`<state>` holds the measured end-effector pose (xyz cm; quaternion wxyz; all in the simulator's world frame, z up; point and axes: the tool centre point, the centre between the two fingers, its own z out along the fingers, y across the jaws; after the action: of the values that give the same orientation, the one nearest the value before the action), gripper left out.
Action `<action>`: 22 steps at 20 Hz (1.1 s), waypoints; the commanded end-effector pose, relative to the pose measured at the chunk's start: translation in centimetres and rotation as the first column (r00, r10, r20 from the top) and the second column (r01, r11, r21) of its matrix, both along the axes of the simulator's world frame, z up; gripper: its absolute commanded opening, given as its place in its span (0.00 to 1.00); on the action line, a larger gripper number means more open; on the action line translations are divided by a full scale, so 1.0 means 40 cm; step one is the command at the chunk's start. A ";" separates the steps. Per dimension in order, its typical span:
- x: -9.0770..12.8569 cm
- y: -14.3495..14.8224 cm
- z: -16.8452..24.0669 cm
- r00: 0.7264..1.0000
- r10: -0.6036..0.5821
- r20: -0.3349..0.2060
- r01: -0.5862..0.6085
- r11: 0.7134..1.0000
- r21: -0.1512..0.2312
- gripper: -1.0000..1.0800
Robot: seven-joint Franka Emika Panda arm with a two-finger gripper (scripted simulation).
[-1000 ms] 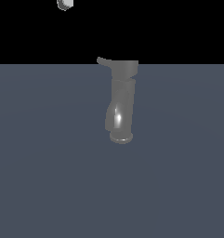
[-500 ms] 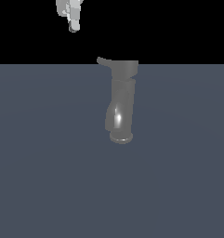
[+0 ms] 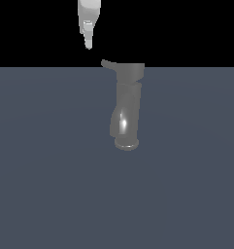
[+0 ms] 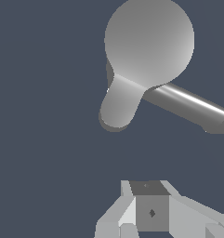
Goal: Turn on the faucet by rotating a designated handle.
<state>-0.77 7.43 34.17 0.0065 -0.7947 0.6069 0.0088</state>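
Observed: the claw has descended into the exterior view over the past second. One second ago only a small white fragment showed at the top edge; half a second ago more of the tool was visible; it now hangs well into frame with its tip a short way above, and toward the exterior view's left of, the handle. No contact has been made.

Claw state: in the exterior view the tip reads as one narrow white point, with no gap discernible. The wrist view shows the claw's fingers near the picture's edge, tips included. Whether they are pressed together or slightly parted cannot be told.

Task item: the faucet stands upright on the counter, base ring seated, spout bulge low on its body. Its position matches both earlier views. The handle projects sideways from the top cap toward the exterior view's left, unmoved. In the wrist view the faucet is seen from above as a round cap, with the handle jutting out as a short rounded tab.

Assessment: this is the approach phase. The descent puts the tip near the free end of the lever, which suggests a sideways push rather than a grasp. Rotation not yet begun; faucet judged still off
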 end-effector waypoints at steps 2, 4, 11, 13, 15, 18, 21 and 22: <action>0.047 -0.020 -0.024 0.996 -0.090 0.001 0.090 0.996 -0.005 0.00; 0.073 -0.033 -0.038 0.990 -0.141 0.001 0.141 0.990 -0.007 0.00; 0.149 -0.086 -0.080 0.954 -0.299 0.004 0.299 0.954 -0.016 0.00; 0.165 -0.100 -0.089 0.943 -0.334 0.005 0.334 0.943 -0.018 0.00; 0.178 -0.112 -0.097 0.932 -0.362 0.005 0.362 0.932 -0.019 0.00; 0.192 -0.127 -0.105 0.919 -0.395 0.006 0.395 0.918 -0.021 0.00; 0.200 -0.136 -0.110 0.910 -0.415 0.006 0.415 0.909 -0.022 0.00; 0.202 -0.138 -0.111 0.908 -0.419 0.006 0.419 0.908 -0.022 0.00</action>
<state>7.15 2.05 29.79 -0.0004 -0.6497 0.7602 0.0001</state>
